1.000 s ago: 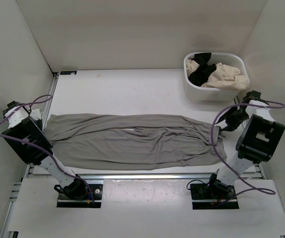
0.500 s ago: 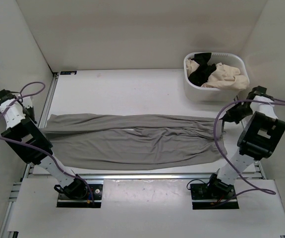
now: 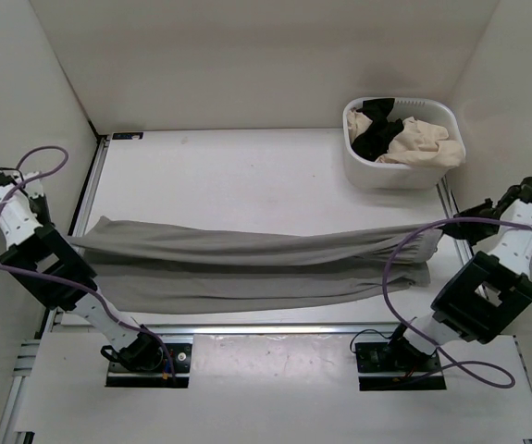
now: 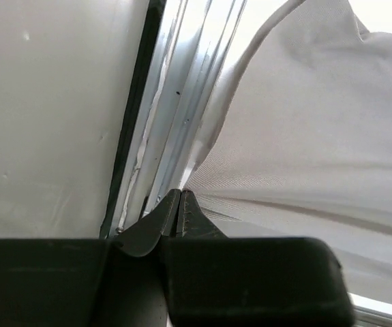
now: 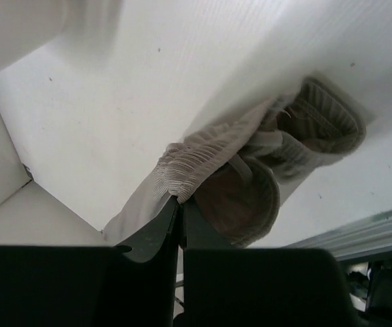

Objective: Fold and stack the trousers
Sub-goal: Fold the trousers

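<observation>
Shows the trousers (image 3: 247,250), mid-grey, stretched lengthwise over the near half of the counter (image 3: 247,176), reaching from its left edge to its right edge. Has them in two layers: the upper one pulled taut and lifted off the surface between the two arms, the lower one lying flat and creased close to the near edge.

At the left edge, finds the left fingers (image 4: 180,201) pinched fully shut on the left end of the cloth, right above the metal rail (image 4: 182,102) bordering the counter, with the fabric fanning away from the tips. Cannot tell from here which seam or hem sits in the grip.

At the right edge, finds the right fingers (image 5: 180,204) shut just as tight, nipping a ribbed ankle cuff at the very tips, with the rest of the cuff hanging in an open loop just beyond and sagging toward the counter.

In the far right corner, well apart from the grey cloth, shows a white basket (image 3: 404,176) holding a black garment (image 3: 375,139) and a cream garment (image 3: 425,141), both heaped above the rim.
</observation>
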Motion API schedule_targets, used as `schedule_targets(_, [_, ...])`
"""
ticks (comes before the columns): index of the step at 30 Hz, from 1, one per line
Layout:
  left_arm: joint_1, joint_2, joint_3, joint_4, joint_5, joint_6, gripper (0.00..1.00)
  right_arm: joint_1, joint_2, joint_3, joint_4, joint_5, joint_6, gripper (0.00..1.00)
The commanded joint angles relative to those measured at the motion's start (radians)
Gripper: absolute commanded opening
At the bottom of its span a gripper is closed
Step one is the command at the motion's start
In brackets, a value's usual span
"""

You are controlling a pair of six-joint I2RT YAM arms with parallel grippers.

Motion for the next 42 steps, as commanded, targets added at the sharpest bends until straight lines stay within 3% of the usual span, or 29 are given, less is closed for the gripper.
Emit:
schedule_targets(1, [0.043, -0.052, -0.05, 0.005, 0.02, 0.015, 0.14, -0.024, -0.044, -0.004, -0.082, 0.065, 0.021, 0.0])
schedule_targets(7, [0.082, -0.063, -0.13, 0.015, 0.011, 0.055, 0.14, -0.087, -0.044, -0.1, -0.131, 0.142, 0.031, 0.0])
schedule_targets(14, [0.168, -0.083, -0.292, 0.049, -0.112, 0.156, 0.14, -0.109, -0.044, -0.191, -0.18, 0.296, 0.022, 0.0])
schedule_targets(21, [0.195, -0.063, -0.263, 0.04, -0.101, 0.167, 0.14, -0.118, -0.003, -0.046, -0.237, 0.396, 0.011, 0.0])
schedule_targets(30, [0.195, -0.063, -0.345, 0.005, -0.149, 0.196, 0.14, -0.127, 0.017, -0.121, -0.228, 0.427, 0.011, 0.0])
schedule_targets(32, [0.195, -0.063, -0.378, 0.014, -0.149, 0.196, 0.14, -0.127, 0.04, -0.141, -0.218, 0.453, 0.011, 0.1])
schedule_targets(34, [0.195, -0.063, -0.391, 0.014, -0.149, 0.186, 0.16, -0.127, 0.04, -0.15, -0.218, 0.487, 0.001, 0.32])
schedule_targets(35, [0.195, -0.063, -0.391, 0.024, -0.158, 0.186, 0.26, -0.127, 0.04, -0.15, -0.228, 0.523, 0.001, 0.5])
schedule_targets(36, [0.195, -0.063, -0.391, 0.024, -0.158, 0.186, 0.32, -0.127, 0.04, -0.15, -0.228, 0.533, 0.001, 0.55])
schedule_targets(38, [0.195, -0.063, -0.391, 0.034, -0.169, 0.186, 0.46, -0.127, 0.04, -0.15, -0.228, 0.533, 0.001, 0.6])
schedule_targets(42, [0.172, -0.072, -0.391, 0.043, -0.179, 0.176, 0.47, -0.078, 0.04, -0.12, -0.228, 0.545, 0.001, 0.62])
